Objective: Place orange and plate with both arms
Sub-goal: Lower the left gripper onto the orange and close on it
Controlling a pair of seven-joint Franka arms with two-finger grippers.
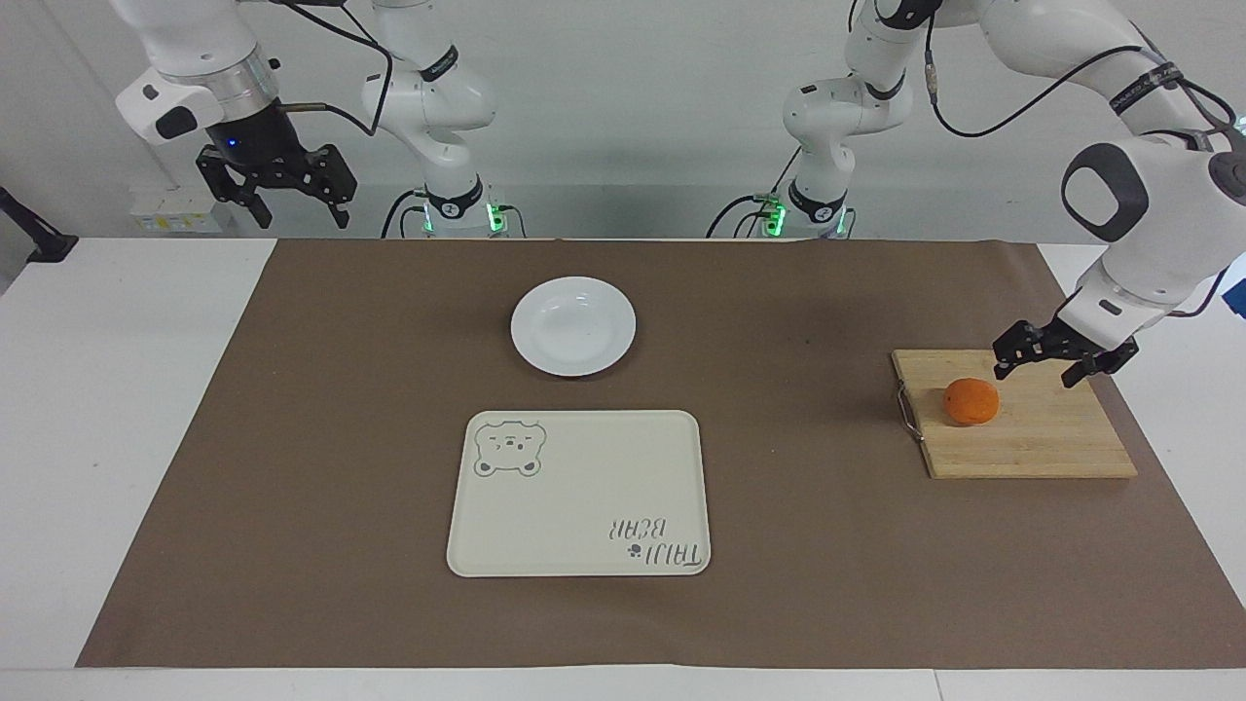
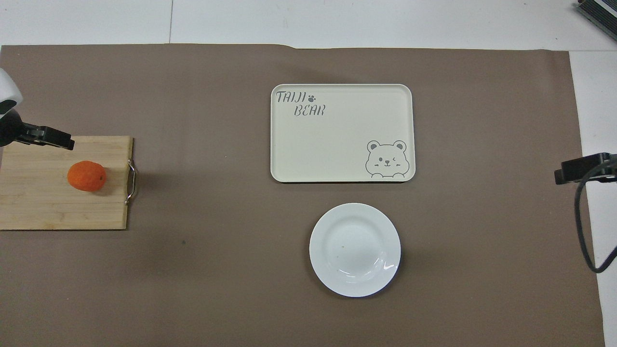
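- Orange (image 1: 971,401) on cutting board (image 1: 1032,443), left arm's end – round, firm, apt to roll; best pinched across the middle.
- Left gripper (image 1: 1053,360) spread, over board by orange.
- Plate (image 1: 573,326) nearer robots than tray (image 1: 578,526) – glossy, brittle; rim grip judged safest.
- Right gripper (image 1: 277,195) spread, waiting off the mat.

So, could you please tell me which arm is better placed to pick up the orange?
Left. Its open claw hangs over the cutting board beside the orange, while the right claw waits up at the table's other end.

A small round bright-orange fruit (image 1: 971,401) is glowing against a pale bamboo cutting board (image 1: 1032,443); a cream rectangular tray (image 1: 584,467) is showing 1 grey bear print; a glossy white round plate (image 1: 573,325) is contrasting with the brown paper mat (image 1: 292,438).
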